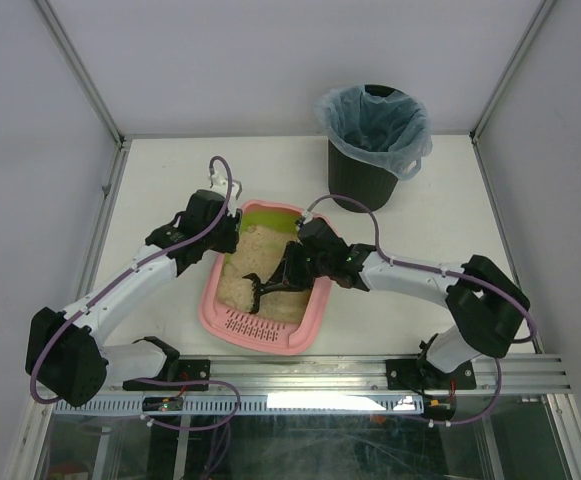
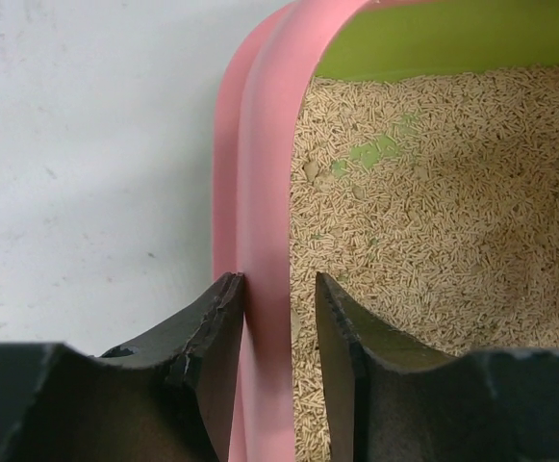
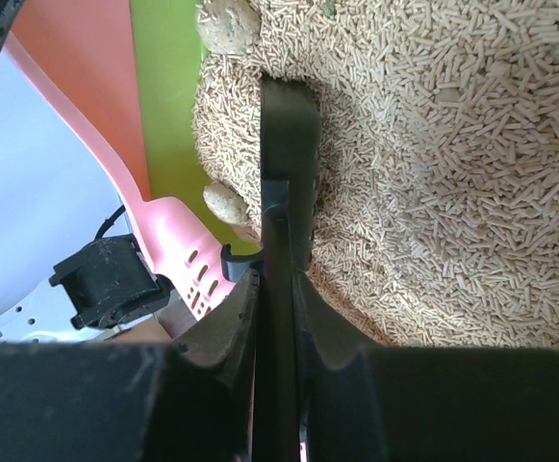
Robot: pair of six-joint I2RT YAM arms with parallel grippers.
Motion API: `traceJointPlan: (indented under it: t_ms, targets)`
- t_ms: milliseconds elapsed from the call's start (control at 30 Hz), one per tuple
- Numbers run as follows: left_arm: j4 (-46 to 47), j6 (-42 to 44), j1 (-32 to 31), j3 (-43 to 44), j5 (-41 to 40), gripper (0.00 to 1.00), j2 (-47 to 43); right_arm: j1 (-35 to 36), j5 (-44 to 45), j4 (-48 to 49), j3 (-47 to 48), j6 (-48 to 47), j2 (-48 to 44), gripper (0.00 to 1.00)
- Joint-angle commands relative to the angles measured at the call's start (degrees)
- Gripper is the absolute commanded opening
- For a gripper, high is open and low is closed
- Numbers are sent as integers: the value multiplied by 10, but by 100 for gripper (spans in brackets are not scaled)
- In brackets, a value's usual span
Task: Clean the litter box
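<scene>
The pink litter box [image 1: 270,340] lies in the middle of the table, grille end toward the arm bases, with beige litter inside. My left gripper [image 1: 232,228] straddles its far-left rim [image 2: 265,173]. One finger touches the outside of the rim and the other hangs over the litter with a gap, so the left gripper [image 2: 277,284] is open. My right gripper [image 1: 295,268] is shut on the handle of the black scoop [image 1: 257,292]. The scoop's head [image 3: 289,144] rests in the litter near the green wall [image 3: 168,115]. Two pale clumps [image 3: 228,24] [image 3: 225,202] lie beside it.
A black bin with a pale blue bag [image 1: 375,145] stands at the back right, just beyond the box. A bare green patch of floor [image 2: 375,152] shows through the litter. A metal rail [image 1: 310,375] runs along the near edge.
</scene>
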Motion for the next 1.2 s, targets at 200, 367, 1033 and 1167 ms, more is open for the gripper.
traceJointPlan:
  t_ms: [200,367,1033,1167]
  targets:
    - [30,-13,-17,-1,77,35,-19,-44,34,69,-44,34,-90,0]
    - [31,-14,-17,0,79,35,-16,-46,33,17,4,5,-65,0]
    - [31,-14,-17,0,79,35,-17,-44,26,-29,39,-6,-83,0]
    - [31,-13,-17,-1,79,35,-17,-45,35,-20,-2,3,-128,0]
